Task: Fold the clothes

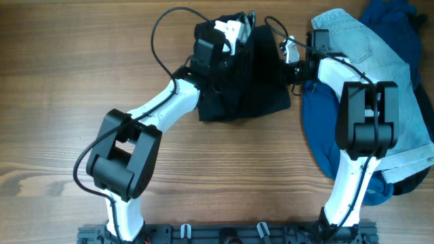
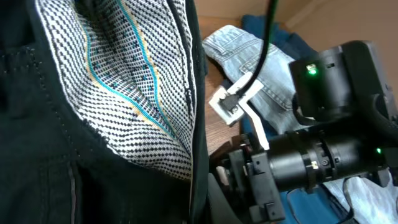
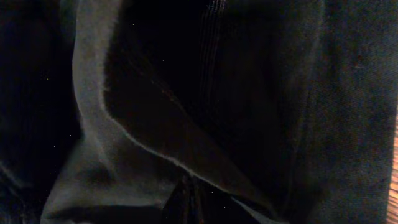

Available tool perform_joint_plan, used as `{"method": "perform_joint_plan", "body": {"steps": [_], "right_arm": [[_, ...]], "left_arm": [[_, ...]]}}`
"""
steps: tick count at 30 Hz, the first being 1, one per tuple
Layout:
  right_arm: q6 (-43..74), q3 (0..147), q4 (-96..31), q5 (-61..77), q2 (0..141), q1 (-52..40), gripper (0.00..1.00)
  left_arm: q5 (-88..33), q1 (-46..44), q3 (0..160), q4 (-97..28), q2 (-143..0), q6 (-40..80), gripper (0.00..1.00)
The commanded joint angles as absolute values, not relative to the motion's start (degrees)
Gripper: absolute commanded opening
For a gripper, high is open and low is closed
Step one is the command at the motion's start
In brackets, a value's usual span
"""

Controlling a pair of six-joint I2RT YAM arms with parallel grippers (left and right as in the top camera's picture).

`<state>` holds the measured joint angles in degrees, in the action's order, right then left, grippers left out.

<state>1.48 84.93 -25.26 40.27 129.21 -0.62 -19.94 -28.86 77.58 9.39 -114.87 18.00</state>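
Observation:
A black garment (image 1: 244,88) lies bunched at the back middle of the wooden table. My left gripper (image 1: 234,37) is at its far edge and seems shut on it. The left wrist view shows the black cloth (image 2: 37,124) pulled close, with its checked inner lining (image 2: 124,81) exposed; the jaws are hidden by cloth. My right gripper (image 1: 283,57) is at the garment's right edge. The right wrist view is filled with dark cloth (image 3: 155,124), and the fingertips (image 3: 186,202) pinch a fold.
A pile of clothes lies at the right: light blue jeans (image 1: 366,47), a blue garment (image 1: 325,129) under the right arm, and a darker blue piece (image 1: 400,20) at the back corner. The right arm (image 2: 323,155) and jeans (image 2: 273,68) show in the left wrist view.

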Motion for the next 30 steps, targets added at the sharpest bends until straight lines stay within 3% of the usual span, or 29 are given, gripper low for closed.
{"method": "perform_joint_plan", "body": {"steps": [1, 2, 10, 19, 21, 23, 30], "right_arm": [[0.84, 83.13, -26.81, 34.48, 131.92, -0.8, 0.04], [0.89, 83.13, -26.76, 34.48, 131.92, -0.78, 0.04], [1.74, 83.81, -25.12, 37.58, 131.07, 0.32, 0.04], [1.15, 87.0, -29.69, 39.83, 117.08, 5.93, 0.08], [-0.01, 87.0, -30.89, 39.62, 115.87, 5.56, 0.22], [-0.03, 87.0, -33.01, 38.46, 115.85, 4.91, 0.52], [-1.48, 86.54, -35.46, 26.0, 116.07, -1.69, 0.67]], "left_arm": [[-19.4, -30.41, 77.97, 11.33, -115.31, 18.52, 0.71], [-19.4, -30.46, 77.97, 11.4, -115.31, 18.52, 1.0], [-21.69, -28.03, 78.02, 10.0, -113.01, 20.23, 1.0], [-21.82, -18.09, 78.02, -9.21, -104.88, 19.77, 1.0], [-21.8, -16.43, 78.02, -12.34, -104.68, 19.75, 1.0], [-21.8, -14.98, 78.02, -15.68, -104.66, 17.39, 1.0], [-21.78, -10.68, 78.02, -18.96, -99.61, 16.67, 1.0]]}}
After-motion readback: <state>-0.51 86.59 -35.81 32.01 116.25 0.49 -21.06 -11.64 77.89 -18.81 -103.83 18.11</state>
